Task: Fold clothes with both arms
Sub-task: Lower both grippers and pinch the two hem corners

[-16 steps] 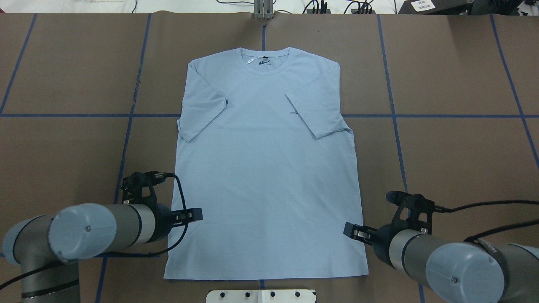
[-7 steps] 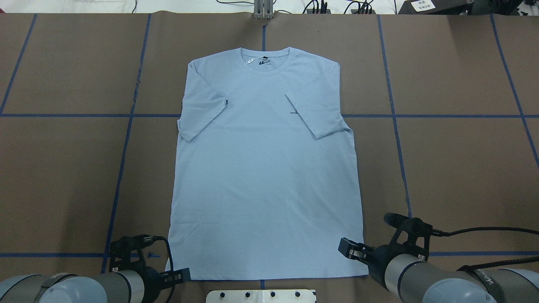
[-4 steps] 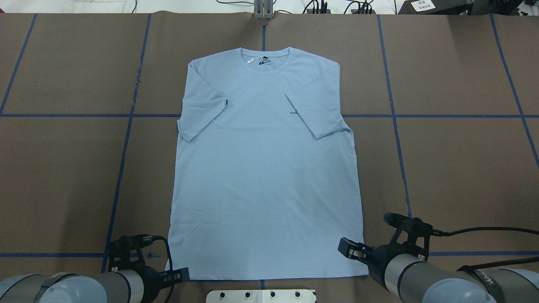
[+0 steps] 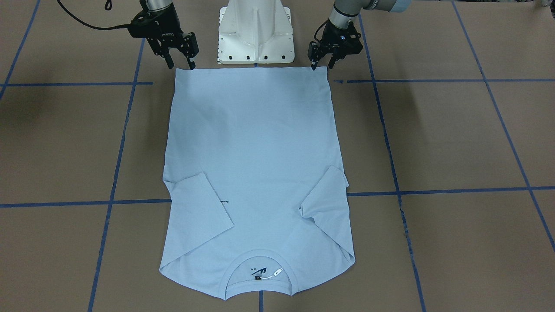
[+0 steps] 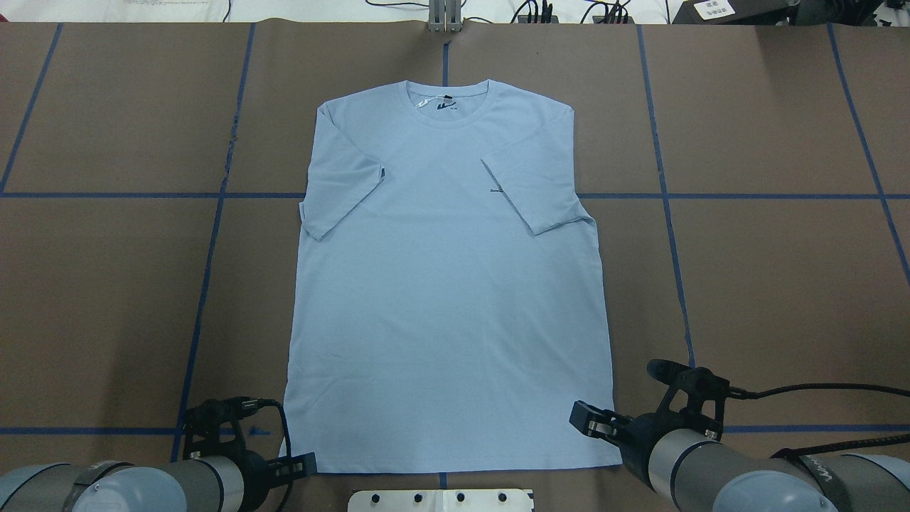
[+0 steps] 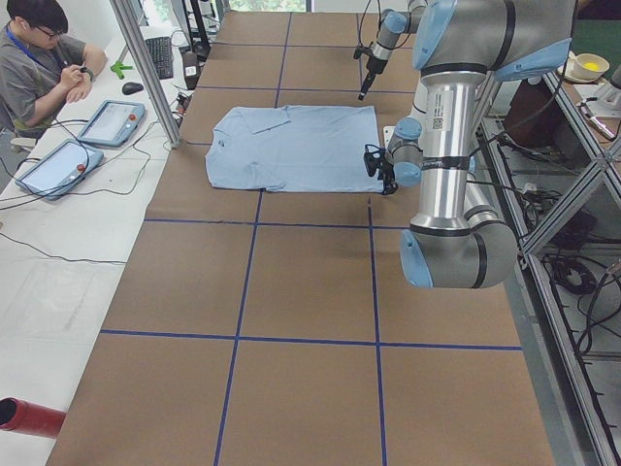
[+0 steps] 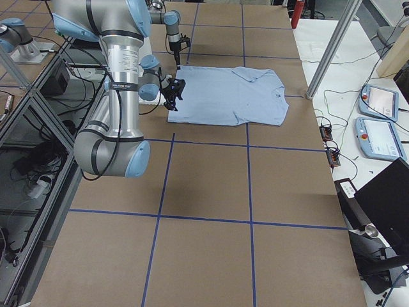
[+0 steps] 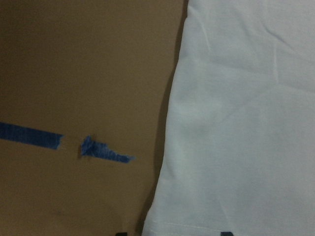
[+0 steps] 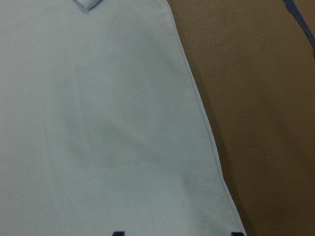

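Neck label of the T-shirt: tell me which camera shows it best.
Exterior front-facing: the neck label lies nearest that camera, inside the collar, its dark mark and white tag visible. Overhead exterior shows it smaller. Side views: too small. Wrist views miss it.

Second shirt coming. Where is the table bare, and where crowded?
Bare: the wide brown table squares either side of the T-shirt, out to the table ends. Crowded: the robot's edge, where the left pincer and right pincer stand at the hem corners beside the white base.
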`<control>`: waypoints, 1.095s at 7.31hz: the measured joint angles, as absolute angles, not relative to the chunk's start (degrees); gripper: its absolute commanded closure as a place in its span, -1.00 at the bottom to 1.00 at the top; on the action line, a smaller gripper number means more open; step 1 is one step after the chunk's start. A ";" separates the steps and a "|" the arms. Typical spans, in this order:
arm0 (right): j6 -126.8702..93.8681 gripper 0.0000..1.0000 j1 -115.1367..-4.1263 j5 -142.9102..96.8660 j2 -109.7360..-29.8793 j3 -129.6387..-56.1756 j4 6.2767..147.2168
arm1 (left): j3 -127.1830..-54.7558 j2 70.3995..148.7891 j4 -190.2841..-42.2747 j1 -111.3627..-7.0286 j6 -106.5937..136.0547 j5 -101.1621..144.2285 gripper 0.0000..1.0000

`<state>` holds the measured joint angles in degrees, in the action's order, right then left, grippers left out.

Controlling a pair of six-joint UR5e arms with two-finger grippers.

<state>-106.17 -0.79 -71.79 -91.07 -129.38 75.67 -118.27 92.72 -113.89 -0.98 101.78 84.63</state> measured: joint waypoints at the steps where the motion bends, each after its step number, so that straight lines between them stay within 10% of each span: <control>1: -106.17 -0.57 -0.79 -71.75 -91.06 -129.38 75.67 | -118.21 92.82 -113.78 -0.93 101.80 84.64 0.16; 4: -106.12 -0.58 -0.79 -71.66 -91.11 -129.37 75.67 | -118.17 93.15 -113.73 -0.88 101.86 84.64 0.89; 8: -111.06 -0.08 0.99 -70.35 -91.36 -128.97 76.04 | -118.74 93.31 -113.73 -1.37 101.82 84.62 1.00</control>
